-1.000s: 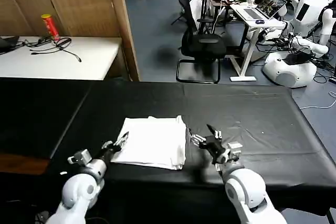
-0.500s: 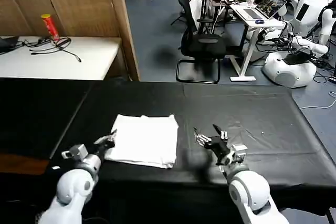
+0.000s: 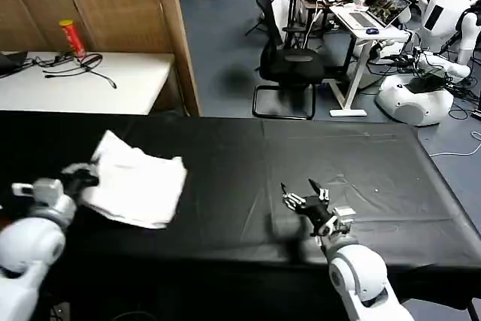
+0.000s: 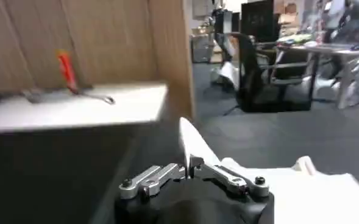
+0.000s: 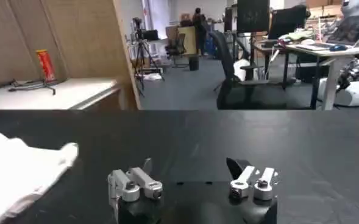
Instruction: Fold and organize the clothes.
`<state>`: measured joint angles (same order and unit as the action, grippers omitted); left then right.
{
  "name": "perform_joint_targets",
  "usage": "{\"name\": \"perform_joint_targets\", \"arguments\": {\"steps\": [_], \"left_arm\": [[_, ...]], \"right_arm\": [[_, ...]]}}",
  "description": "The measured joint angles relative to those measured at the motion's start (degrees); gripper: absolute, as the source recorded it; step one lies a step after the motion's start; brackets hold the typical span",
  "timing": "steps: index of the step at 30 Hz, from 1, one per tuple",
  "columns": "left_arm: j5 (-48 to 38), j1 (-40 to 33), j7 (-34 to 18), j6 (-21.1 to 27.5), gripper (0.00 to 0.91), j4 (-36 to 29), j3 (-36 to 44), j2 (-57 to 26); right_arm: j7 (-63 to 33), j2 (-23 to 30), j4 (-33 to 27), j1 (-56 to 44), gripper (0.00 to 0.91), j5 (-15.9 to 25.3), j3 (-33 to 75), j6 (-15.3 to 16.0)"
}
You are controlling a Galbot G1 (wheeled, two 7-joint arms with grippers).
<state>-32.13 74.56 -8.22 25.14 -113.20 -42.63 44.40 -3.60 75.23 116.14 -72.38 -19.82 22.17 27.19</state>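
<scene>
On the black table (image 3: 361, 155), toward its left side, the folded white T-shirt (image 3: 137, 180) was seen, its plain side up and one corner lifted off the cloth. The left gripper (image 3: 81, 179) was placed at the shirt's left edge, and its fingers were closed on the T-shirt; in the left wrist view the gripper (image 4: 187, 172) was shown with its two jaws drawn together around a raised fold of the T-shirt (image 4: 301, 189), which stood up between them.

Well apart from the shirt, toward the table's right half, the right gripper (image 3: 304, 195) was held just above the black surface with its fingers spread and nothing between them. The same spread fingers of the gripper (image 5: 191, 176) were seen in the right wrist view, with the T-shirt (image 5: 21, 173) lying off to one side and clear of them.

Behind the table, a white desk (image 3: 90, 84) with a red can (image 3: 72, 38) and an office chair (image 3: 289, 65) were visible.
</scene>
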Motion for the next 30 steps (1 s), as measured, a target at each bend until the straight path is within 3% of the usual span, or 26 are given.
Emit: {"name": "perform_joint_targets", "arguments": {"steps": [6,12,13,14,23,30], "left_arm": [[2.44,0.64,-2.47,2.48,0.000,-6.45,-0.93,-2.28],[5.65,-0.13,-5.67,5.40,0.000,-11.38,8.60,4.07],[5.95,-0.30,-6.36,5.58,0.273,-11.46,10.77,5.50],[6.38,-0.50,-6.72,5.98,0.878,-11.47,13.29,7.14],[14.05,-0.95,-1.09,5.69,0.878,-8.76,29.79,19.52],[16.17,-1.53,1.26,0.67,0.878,-9.83,31.36,20.34]], "right_arm": [[0.12,0.48,0.14,-0.69,0.878,0.27,-0.03,-0.21],[0.23,0.24,0.73,-1.83,0.878,0.54,0.36,-0.29],[0.26,0.22,0.72,-2.03,0.878,0.54,0.38,-0.30],[0.33,0.24,0.73,-2.17,0.878,0.54,0.30,-0.30],[0.09,0.01,0.32,-1.53,0.878,-4.20,-2.24,2.46],[-1.70,0.57,-1.15,1.46,0.878,-11.90,-7.09,6.47]]}}
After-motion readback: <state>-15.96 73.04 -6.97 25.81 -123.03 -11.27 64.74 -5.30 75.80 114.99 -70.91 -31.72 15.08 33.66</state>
